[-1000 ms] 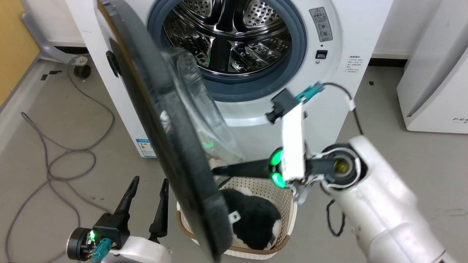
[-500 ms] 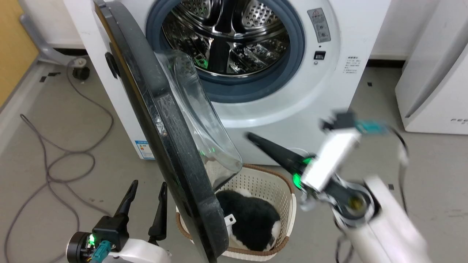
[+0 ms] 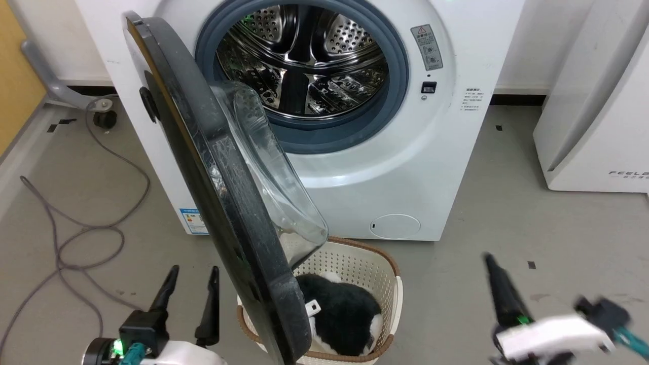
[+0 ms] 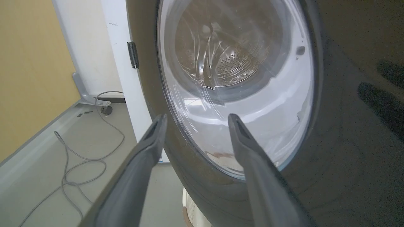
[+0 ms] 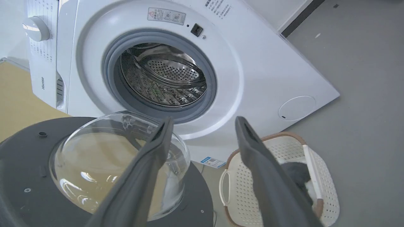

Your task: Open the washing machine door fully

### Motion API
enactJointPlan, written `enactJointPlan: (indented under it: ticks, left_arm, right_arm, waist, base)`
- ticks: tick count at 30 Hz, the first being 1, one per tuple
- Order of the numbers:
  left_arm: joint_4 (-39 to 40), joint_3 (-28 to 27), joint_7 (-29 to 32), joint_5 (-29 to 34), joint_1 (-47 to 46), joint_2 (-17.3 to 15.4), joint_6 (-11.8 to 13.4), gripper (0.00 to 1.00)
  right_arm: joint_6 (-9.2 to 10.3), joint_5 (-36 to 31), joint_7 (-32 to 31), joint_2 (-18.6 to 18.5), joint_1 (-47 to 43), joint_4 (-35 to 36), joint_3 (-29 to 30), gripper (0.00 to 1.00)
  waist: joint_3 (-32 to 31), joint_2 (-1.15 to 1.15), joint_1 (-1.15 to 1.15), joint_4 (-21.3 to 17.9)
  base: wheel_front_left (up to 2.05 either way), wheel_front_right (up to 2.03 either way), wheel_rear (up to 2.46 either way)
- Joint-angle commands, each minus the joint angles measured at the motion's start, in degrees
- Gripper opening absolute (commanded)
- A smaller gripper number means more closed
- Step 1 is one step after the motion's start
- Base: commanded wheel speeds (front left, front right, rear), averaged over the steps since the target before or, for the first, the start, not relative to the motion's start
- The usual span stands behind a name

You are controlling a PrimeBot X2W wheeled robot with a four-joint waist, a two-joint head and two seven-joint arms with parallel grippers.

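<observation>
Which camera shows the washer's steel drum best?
Right wrist view: the steel drum shows through its whole opening, unobstructed. The head view has it at the frame's top, beside the washing machine door; the left wrist view, distorted through that door's glass.

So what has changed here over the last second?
The right gripper, which reached across to the inner side of the washing machine door, has drawn back and down to the robot's right, open and clear of the door. The head camera shifted slightly too. The door stands partly open as before, the left gripper waits open at lower left, and the basket is unmoved.
</observation>
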State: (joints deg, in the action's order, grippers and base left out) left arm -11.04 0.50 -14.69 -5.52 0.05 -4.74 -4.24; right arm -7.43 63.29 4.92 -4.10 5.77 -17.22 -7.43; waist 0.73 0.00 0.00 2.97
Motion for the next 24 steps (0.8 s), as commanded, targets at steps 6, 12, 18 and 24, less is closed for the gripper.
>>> enactJointPlan:
  ticks: [6,12,18,24]
  left_arm:
    - [-0.79,-0.86,-0.30,-0.54,0.94,-0.84,0.33,1.00]
    - [-1.06,-1.15,-0.30,-0.63,1.00,-1.08,0.45,1.00]
    - [-1.04,-1.19,-0.30,-0.58,0.98,-1.32,0.48,1.00]
    - [-1.12,-1.05,-0.30,-0.50,0.88,-1.36,0.49,1.00]
  right_arm:
    - [-0.06,-22.20,8.15,0.70,-5.32,-0.04,10.65,1.00]
    - [-0.06,-40.60,8.97,1.19,-7.61,8.22,18.14,1.00]
    - [-0.06,-51.36,6.34,1.21,-9.96,17.65,17.26,1.00]
    - [-0.06,-54.83,2.20,1.22,-13.55,23.21,13.44,1.00]
  waist:
    - [-0.14,0.00,0.00,-0.64]
    - [-0.19,0.00,0.00,-0.97]
    - [-0.13,0.00,0.00,-1.41]
    - [-0.23,0.00,0.00,-1.59]
  base:
    - [0.00,0.00,0.00]
    - [0.00,0.00,0.00]
    - [0.00,0.00,0.00]
    - [0.00,0.00,0.00]
